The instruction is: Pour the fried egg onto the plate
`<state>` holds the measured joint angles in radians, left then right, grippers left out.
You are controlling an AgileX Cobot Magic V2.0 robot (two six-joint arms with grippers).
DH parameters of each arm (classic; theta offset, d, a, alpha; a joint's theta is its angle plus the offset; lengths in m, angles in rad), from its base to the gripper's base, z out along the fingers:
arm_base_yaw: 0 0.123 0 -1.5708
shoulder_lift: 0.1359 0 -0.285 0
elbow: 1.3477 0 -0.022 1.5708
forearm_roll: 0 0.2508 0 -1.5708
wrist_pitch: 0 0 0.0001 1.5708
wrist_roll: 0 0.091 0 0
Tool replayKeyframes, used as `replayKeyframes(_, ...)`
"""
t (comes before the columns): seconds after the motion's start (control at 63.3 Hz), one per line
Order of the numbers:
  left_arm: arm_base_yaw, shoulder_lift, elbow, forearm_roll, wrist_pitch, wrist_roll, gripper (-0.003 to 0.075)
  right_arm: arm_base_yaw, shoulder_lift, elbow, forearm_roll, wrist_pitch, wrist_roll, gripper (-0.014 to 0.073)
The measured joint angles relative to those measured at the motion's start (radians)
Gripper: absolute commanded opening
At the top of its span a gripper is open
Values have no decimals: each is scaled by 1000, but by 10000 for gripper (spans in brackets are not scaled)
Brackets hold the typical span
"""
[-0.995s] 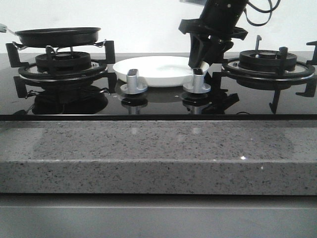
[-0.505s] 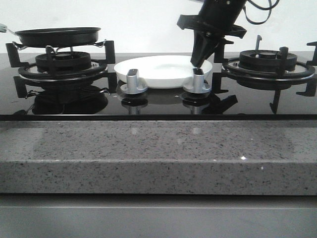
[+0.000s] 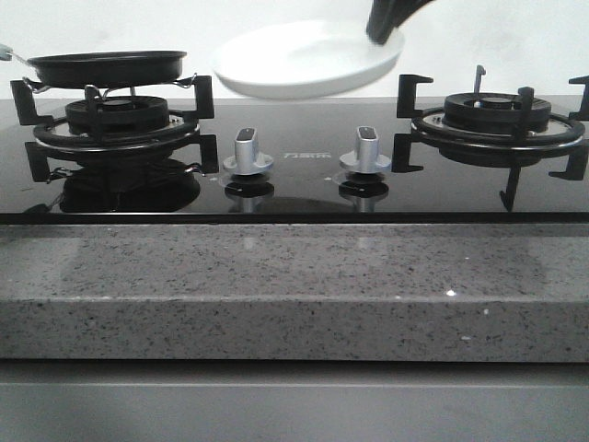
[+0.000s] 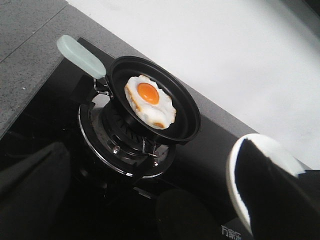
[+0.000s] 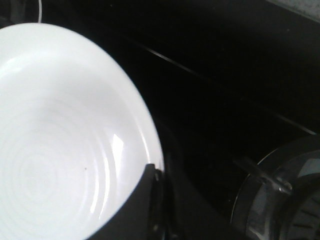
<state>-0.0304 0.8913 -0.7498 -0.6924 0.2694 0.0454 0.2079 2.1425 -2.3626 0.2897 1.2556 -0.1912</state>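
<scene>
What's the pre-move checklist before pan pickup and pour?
1. Right end effector gripping the plate rim: ok, plate is off the stove and held.
2. Plate level: cannot tell exactly; looks slightly tilted in the front view.
3. Plate bare inside: ok per the right wrist view.
4. Fried egg in the frying pan: ok, lies flat, yolk up.
5. Pan seated on the left burner: ok.
6. Pan handle free: ok; left end effector state: open, holding nothing.
</scene>
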Motion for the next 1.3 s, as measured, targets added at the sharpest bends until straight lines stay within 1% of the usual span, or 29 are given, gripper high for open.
replayKeyframes(0.174,0,0,0,0,0,0,640,2,-60,23,40,2,2,-58)
replayKeyframes(0.347,0,0,0,0,0,0,640,30,-141,136,49,2,-22,-58)
replayKeyframes(0.395,0,0,0,0,0,0,640,38,-169,186,51,2,-25,-58)
replayKeyframes(0.505,0,0,0,0,0,0,640,60,-265,366,51,-19,-36,-58)
replayKeyframes(0.663,0,0,0,0,0,0,640,78,-398,640,55,-162,-47,-58)
replayKeyframes(0.79,0,0,0,0,0,0,640,78,-472,768,55,-252,-50,-58)
replayKeyframes(1.011,0,0,0,0,0,0,640,78,-483,795,57,-314,-50,-58)
replayKeyframes(1.137,9,13,-2,-68,0,0,640,78,-483,795,59,-321,-50,-58)
replayKeyframes(1.184,25,28,-12,-100,5,0,640,78,-483,795,59,-322,-52,-58)
replayKeyframes(1.295,115,79,-60,-152,69,0,640,78,-483,795,59,-322,-52,-58)
